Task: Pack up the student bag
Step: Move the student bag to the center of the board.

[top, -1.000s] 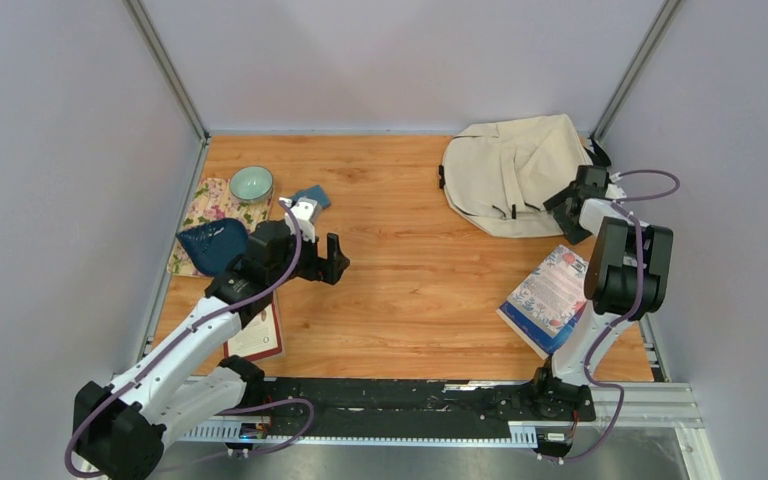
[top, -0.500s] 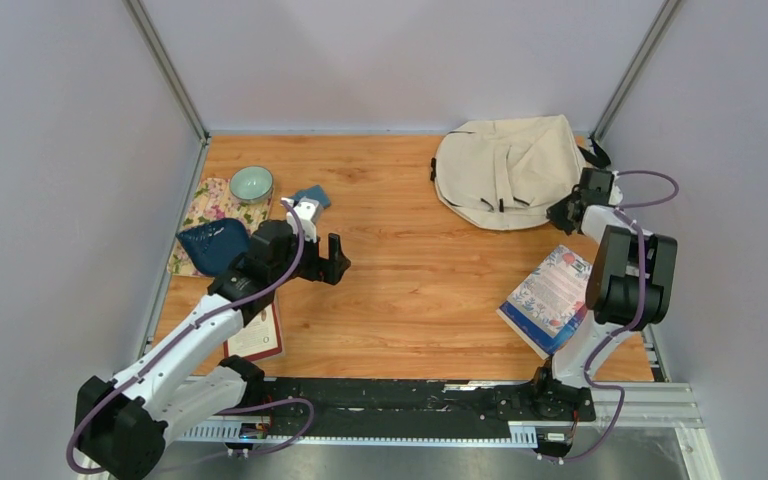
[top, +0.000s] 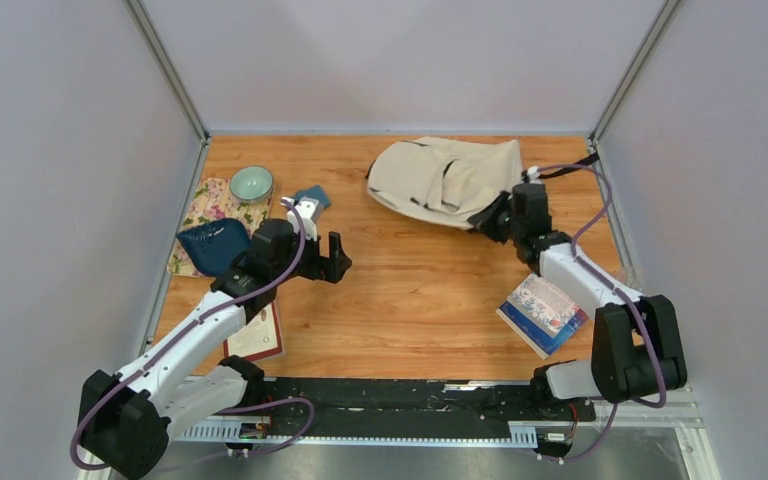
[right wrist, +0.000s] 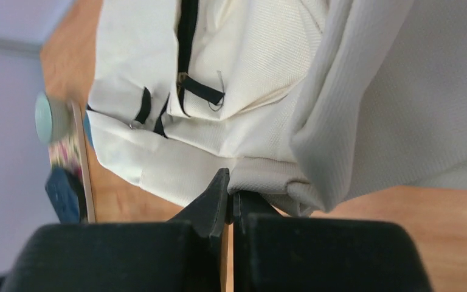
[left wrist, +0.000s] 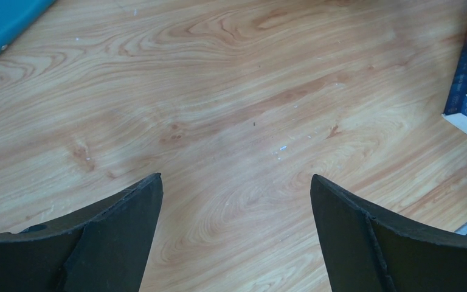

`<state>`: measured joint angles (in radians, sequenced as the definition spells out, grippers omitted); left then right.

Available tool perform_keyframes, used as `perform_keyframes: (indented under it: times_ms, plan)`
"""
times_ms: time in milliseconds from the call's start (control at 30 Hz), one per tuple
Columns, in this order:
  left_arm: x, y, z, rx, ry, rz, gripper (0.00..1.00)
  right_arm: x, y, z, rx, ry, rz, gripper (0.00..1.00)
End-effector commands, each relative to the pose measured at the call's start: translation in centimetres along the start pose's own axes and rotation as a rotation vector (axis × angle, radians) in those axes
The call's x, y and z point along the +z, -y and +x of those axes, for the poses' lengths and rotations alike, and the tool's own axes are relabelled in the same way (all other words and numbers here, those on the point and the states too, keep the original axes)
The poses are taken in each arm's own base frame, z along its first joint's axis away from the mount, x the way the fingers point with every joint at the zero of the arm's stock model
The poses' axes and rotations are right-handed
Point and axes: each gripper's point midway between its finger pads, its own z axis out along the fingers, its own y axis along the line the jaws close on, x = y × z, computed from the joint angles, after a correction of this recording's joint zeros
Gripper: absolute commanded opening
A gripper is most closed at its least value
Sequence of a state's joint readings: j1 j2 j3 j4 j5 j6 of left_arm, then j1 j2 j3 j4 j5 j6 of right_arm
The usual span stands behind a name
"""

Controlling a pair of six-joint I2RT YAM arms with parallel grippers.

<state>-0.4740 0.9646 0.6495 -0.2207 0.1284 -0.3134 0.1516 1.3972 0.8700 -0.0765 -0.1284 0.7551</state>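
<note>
Pinching crumpled woven-fabric student bag (top: 438, 182)

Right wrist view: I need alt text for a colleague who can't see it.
The right end effector, shut tight, pinches an edge of a large cream-beige fabric backpack with black straps and zipper. The backpack fills most of the frame, lying on an orange-brown wooden table.
</note>
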Motion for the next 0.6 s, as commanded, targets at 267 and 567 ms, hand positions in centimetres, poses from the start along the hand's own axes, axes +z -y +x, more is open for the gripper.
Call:
perform_keyframes:
  times_ms: [267,567]
  plan:
    - [1.3,4.4,-3.7,-0.116,0.048,0.186,0.91,0.5,1.3,10.0,-0.007,-0.197,-0.079,0.00]
    - [6.0,8.1,-0.3,-0.118,-0.130,0.111,0.88,0.8,2.6,11.5,0.105,-0.163,-0.052,0.00]
